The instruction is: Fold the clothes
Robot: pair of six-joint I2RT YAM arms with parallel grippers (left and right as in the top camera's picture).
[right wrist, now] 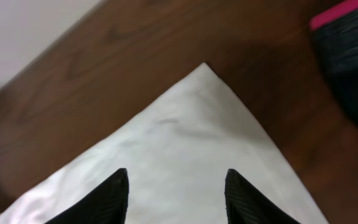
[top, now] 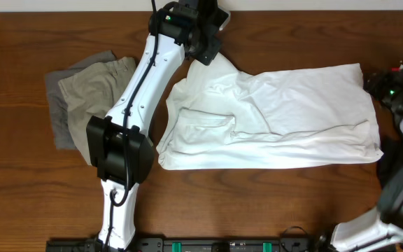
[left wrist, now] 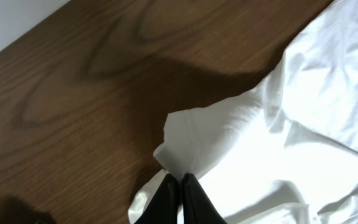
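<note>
Gripper status: the left gripper (left wrist: 182, 190) is clenched on a pinch of the white T-shirt (top: 292, 119) at its far left corner. The right gripper (right wrist: 178, 193) stands with jaws apart over the shirt's far right corner, grasping nothing. The shirt lies spread lengthwise on the table (top: 19, 196), rumpled, with its near side folded in along its whole length. Khaki shorts (top: 93, 87) and a grey piece (top: 58, 122) sit stacked left of the shirt, folded. Assessment: under way, with two pieces folded and the shirt's near side folded in.
</note>
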